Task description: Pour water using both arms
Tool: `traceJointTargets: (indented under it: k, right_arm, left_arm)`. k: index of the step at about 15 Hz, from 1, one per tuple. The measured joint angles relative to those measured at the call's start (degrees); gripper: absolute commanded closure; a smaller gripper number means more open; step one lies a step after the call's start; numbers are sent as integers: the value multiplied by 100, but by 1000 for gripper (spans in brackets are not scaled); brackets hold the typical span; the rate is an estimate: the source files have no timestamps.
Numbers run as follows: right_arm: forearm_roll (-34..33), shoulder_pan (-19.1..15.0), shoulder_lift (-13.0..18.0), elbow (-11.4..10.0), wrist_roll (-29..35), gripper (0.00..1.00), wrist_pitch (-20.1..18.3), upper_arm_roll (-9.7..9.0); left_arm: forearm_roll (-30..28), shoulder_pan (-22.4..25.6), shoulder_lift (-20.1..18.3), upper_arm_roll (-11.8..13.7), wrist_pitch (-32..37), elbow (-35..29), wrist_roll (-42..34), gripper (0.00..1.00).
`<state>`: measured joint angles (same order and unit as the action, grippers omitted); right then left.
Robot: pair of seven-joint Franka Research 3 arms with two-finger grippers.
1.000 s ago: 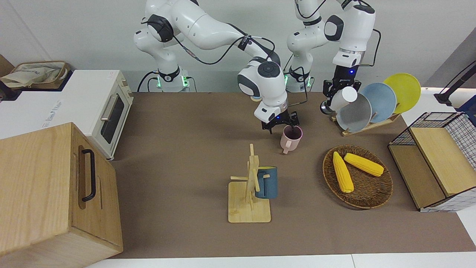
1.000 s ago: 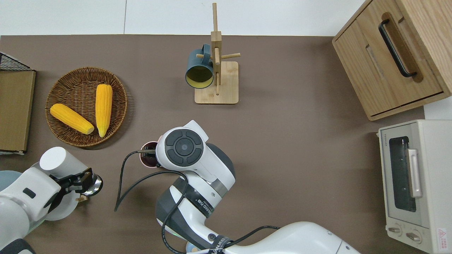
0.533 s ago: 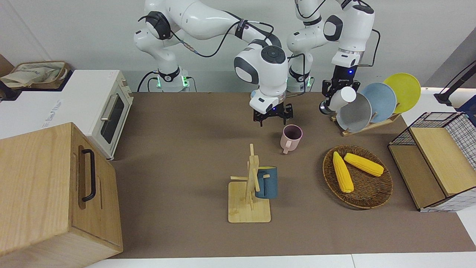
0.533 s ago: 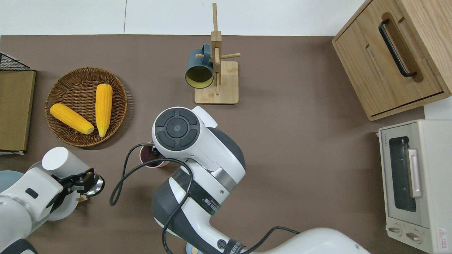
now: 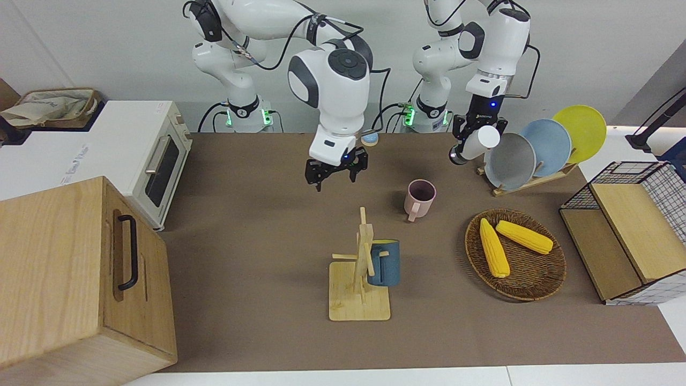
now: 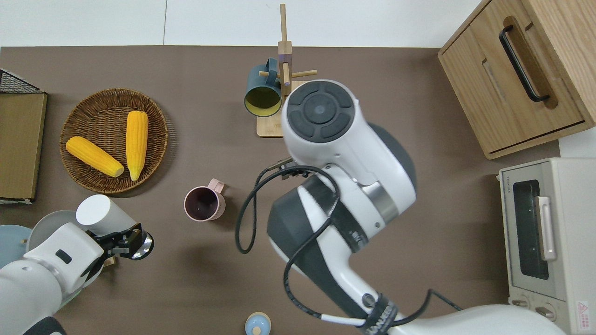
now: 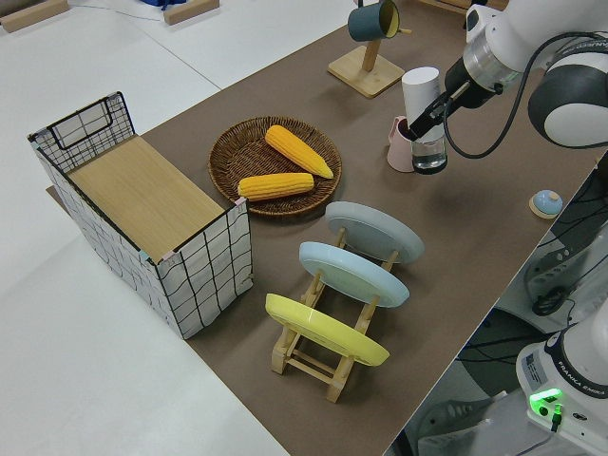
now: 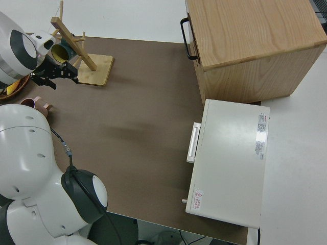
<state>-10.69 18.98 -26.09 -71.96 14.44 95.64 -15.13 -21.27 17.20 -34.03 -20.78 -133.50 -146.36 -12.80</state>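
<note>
While our right gripper (image 5: 336,172) hangs empty with fingers spread over the brown mat (image 5: 257,225), our left gripper (image 5: 470,140) pinches a tilted white bottle (image 5: 477,143) near the pink mug (image 5: 419,199).

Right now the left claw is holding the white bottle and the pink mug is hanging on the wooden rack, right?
Not quite. The left claw does hold the white bottle, but the pink mug stands on the table. The overhead view shows it apart from the wooden rack; the mug hanging there is the blue one.
</note>
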Motion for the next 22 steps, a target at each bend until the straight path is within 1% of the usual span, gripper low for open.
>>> traceJointTargets:
  k: [2, 3, 6, 8, 9, 11, 12, 14, 15, 16, 19, 21, 22]
  right_arm:
    - [3, -97, 112, -45, -552, 13, -85, 356]
    - [9, -145, 155, -103, -740, 13, -102, 500]
    - [267, -489, 345, -444, -1314, 13, -100, 866]
    - [505, -663, 478, -632, -1635, 13, -99, 1206]
    - [563, -713, 541, -711, -1737, 13, -99, 1381]
    - [597, -751, 659, -852, -1801, 13, -98, 1648]
    - [601, -765, 749, -943, -1802, 13, -95, 1792]
    - [631, -822, 939, -1033, -1800, 13, -93, 1938]
    - [708, -831, 1065, -1078, -1800, 13, -95, 2060]
    - [785, -850, 1160, -1108, -1800, 13, -99, 2129]
    - [961, -1025, 1544, -1183, -1800, 13, -102, 2191]
    - [974, -1138, 1825, -1227, -1800, 13, -109, 2195]
    - [978, -1172, 1919, -1243, -1800, 13, -114, 2195]
  left_arm:
    - [-66, -104, -1, -5, -28, -40, 0, 1000]
    - [-81, -161, -2, -6, -61, -71, 1, 1000]
    - [-170, -337, -48, -7, -179, -221, 2, 1000]
    - [-201, -463, -131, -8, -221, -348, 2, 1000]
    - [-208, -530, -176, -9, -240, -412, 3, 1000]
    - [-221, -650, -263, -21, -263, -532, 3, 1000]
    - [-229, -717, -320, -65, -272, -607, 25, 1000]
    - [-239, -738, -373, -266, -295, -677, 130, 1000]
    - [-258, -742, -375, -395, -303, -694, 197, 1000]
    - [-281, -744, -375, -485, -305, -701, 221, 1000]
    - [-506, -745, -372, -843, -307, -720, 276, 1000]
    - [-572, -744, -362, -1000, -308, -742, 327, 1000]
    - [-588, -743, -349, -1034, -308, -760, 336, 1000]
